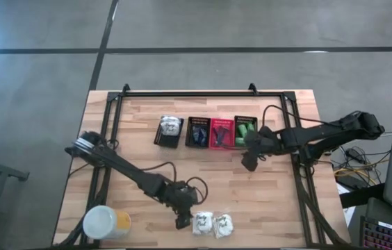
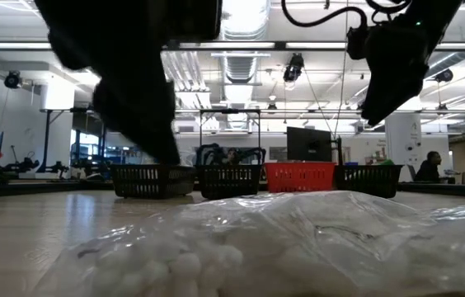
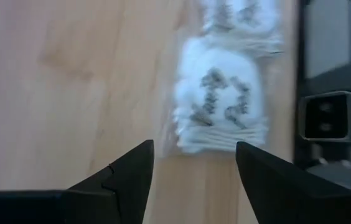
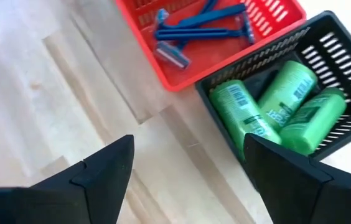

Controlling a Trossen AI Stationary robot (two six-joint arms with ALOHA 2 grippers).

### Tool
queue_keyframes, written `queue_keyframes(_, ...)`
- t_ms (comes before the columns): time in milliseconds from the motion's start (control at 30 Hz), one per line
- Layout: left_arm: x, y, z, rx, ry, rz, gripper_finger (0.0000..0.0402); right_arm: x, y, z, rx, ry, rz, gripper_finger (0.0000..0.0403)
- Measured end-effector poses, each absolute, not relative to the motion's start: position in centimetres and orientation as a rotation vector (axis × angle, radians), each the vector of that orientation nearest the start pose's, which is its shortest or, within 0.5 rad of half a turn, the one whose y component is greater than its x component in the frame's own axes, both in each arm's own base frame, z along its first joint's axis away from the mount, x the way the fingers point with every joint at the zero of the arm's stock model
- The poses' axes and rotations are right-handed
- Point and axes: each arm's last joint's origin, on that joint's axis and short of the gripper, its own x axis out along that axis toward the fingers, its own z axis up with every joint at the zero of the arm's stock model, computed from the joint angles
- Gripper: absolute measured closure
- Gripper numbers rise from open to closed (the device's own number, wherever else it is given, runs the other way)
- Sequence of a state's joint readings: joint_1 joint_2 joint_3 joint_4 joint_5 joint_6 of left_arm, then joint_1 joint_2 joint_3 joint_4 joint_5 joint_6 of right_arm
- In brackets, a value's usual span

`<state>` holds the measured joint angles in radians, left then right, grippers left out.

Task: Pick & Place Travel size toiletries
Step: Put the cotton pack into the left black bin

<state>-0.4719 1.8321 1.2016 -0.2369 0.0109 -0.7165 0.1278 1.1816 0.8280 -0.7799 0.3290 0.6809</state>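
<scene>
Dark print marks the white packets (image 1: 212, 223) and barcodes the green bottles (image 4: 275, 106), but none of it reads. The table (image 1: 140, 139) is pale wood planks inside a black frame, on a grey floor; beyond it lies an open workshop with ceiling lights and monitors. Two packets lie at the near edge, a third in the first of four baskets (image 1: 206, 132); three bottles fill the last basket, blue razors (image 4: 194, 25) the red one. The left gripper (image 1: 182, 221) sits just beside the near packets, fingers apart and empty. The right gripper (image 1: 248, 163), also spread, hovers near the bottles' basket. A yellow container (image 1: 105, 223) stands at the corner.
</scene>
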Motion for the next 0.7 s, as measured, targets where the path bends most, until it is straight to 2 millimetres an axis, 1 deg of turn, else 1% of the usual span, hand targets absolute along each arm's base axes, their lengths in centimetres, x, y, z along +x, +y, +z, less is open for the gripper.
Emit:
queue_keyframes(167, 34.6, -17.4, 16.9, -0.582, 1.016, 0.026, 0.017, 21.0, 2.4, 23.3, 0.332, 0.985, -0.515, 0.0111)
queue_keyframes(267, 34.8, -17.1, 16.5, -0.597, 0.997, 0.082, 0.017, 20.9, 2.5, 23.3, 0.326, 0.983, -0.512, 0.0121)
queue_keyframes(400, 35.1, -17.1, 16.4, -0.592, 0.976, 0.066, 0.017, 21.0, 2.5, 23.3, 0.327, 0.98, -0.511, 0.0134)
queue_keyframes(500, 35.6, -17.5, 16.2, -0.581, 0.938, 0.019, 0.017, 21.0, 2.5, 23.4, 0.327, 0.978, -0.511, 0.0142)
queue_keyframes(567, 36.0, -17.7, 15.8, -0.567, 0.92, -0.005, 0.017, 21.0, 2.5, 23.4, 0.328, 0.976, -0.511, 0.0147)
queue_keyframes(667, 36.1, -17.9, 14.8, -0.553, 0.95, -0.013, 0.017, 21.0, 2.5, 23.4, 0.327, 0.975, -0.513, 0.0153)
queue_keyframes(700, 36.1, -17.9, 14.8, -0.557, 0.953, -0.014, 0.017, 21.0, 2.5, 23.4, 0.327, 0.975, -0.513, 0.0155)
